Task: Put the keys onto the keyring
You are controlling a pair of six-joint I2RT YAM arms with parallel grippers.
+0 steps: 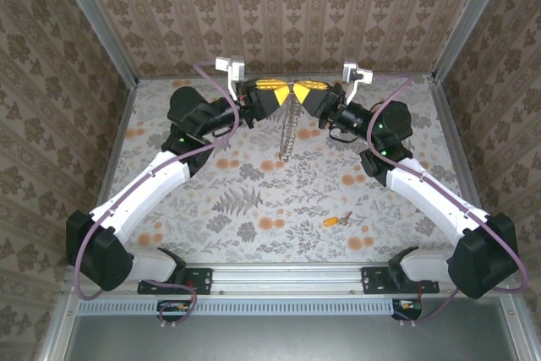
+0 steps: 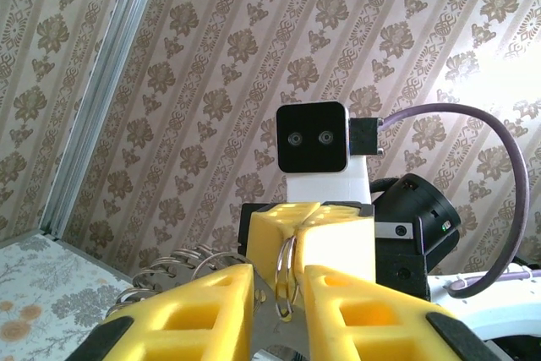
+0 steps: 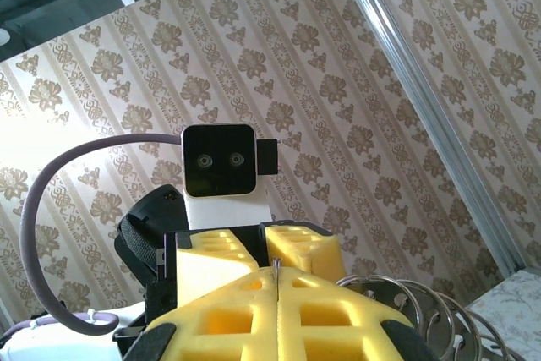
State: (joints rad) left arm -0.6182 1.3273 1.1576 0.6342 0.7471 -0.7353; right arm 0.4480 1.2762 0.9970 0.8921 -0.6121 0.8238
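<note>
1. The keyring (image 1: 289,128) is a string of thin, silvery wire loops. It hangs in a narrow line from the point where the two grippers meet, high over the far middle of the table (image 1: 211,209).
2. The left gripper (image 2: 279,293) has blocky yellow fingers (image 2: 199,310) with square hollows in them. They stand nearly together, with a narrow gap between them. One round wire loop is held upright in that gap, and more loops bunch to one side of it.
3. The right gripper (image 3: 277,289) faces the left one tip to tip. Its yellow fingers (image 3: 228,314) are pressed flat together, and a fine sliver of metal is pinched in the seam. The curved loops of the keyring fan out just beside it.
4. The key (image 1: 334,221) is tiny, with an orange-yellow head and a short dull metal blade. It lies flat on the table, near the right arm's forearm and well apart from the keyring.
5. The table has a pale cloth printed with grey leaves and orange flowers.
6. The walls carry beige damask paper.
</note>
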